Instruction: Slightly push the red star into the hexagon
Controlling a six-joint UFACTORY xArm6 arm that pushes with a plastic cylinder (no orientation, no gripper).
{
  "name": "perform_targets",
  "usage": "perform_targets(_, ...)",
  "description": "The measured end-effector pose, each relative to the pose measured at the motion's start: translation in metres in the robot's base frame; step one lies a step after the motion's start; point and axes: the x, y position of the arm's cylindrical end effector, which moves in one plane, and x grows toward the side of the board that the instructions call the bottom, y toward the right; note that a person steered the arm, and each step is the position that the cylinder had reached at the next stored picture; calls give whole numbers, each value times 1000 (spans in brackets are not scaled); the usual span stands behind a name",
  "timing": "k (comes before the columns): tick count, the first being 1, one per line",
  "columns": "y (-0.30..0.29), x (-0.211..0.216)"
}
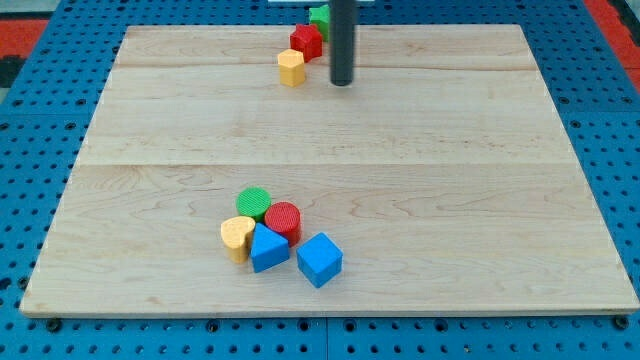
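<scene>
The red star lies near the view's top middle of the wooden board. The yellow hexagon sits just below and to the left of it, touching or nearly touching. A green block sits above and to the right of the star, partly hidden by the rod. My tip stands right of the hexagon and below right of the star, a short gap from both.
A cluster sits at the lower middle: a green cylinder, a red cylinder, a yellow heart-like block, a blue triangular block and a blue cube. A blue pegboard surrounds the board.
</scene>
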Motion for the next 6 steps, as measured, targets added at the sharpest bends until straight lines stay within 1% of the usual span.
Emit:
perform_targets(1, 48, -67)
perform_targets(2, 32, -115)
perform_targets(3, 30, -115)
perform_targets(4, 8, -115)
perform_targets(5, -34, -110)
perform_targets(6, -76, -57)
